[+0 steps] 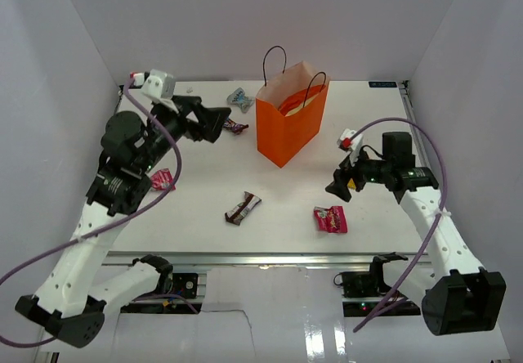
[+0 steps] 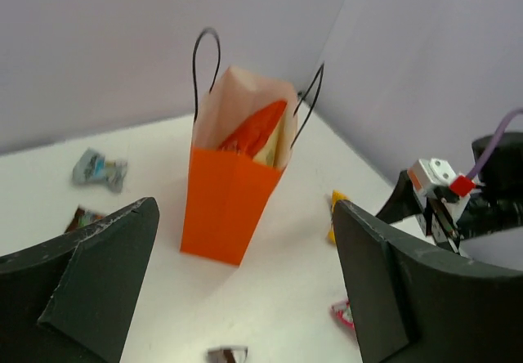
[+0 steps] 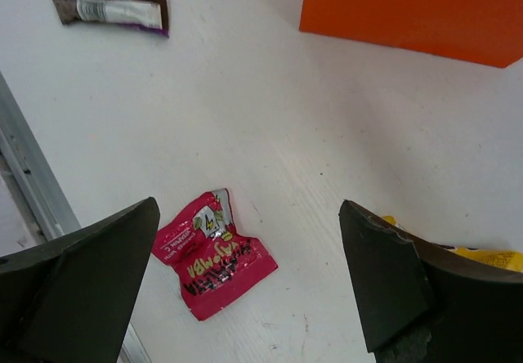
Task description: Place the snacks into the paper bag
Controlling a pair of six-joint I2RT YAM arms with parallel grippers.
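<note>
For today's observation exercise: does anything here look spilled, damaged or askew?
Nothing stands out. The paper bag stands upright, a red chip bag inside; the pink packet and brown candy bar lie flat on the table, seemingly intact.

White tabletop (image 1: 204, 175), pale lilac walls (image 1: 245, 20) on three sides (metal rail (image 1: 270, 258) along near edge).

I read the paper bag (image 1: 290, 126) as matt orange paper, paler inside. The desk (image 1: 204, 175) looks smooth, matt white. The pink packet (image 3: 214, 255) is crinkled glossy film, and the brown candy bar (image 3: 110, 3) at nine o'clock from it shines too. My jaws look like matt black plastic with rough edges.
</note>
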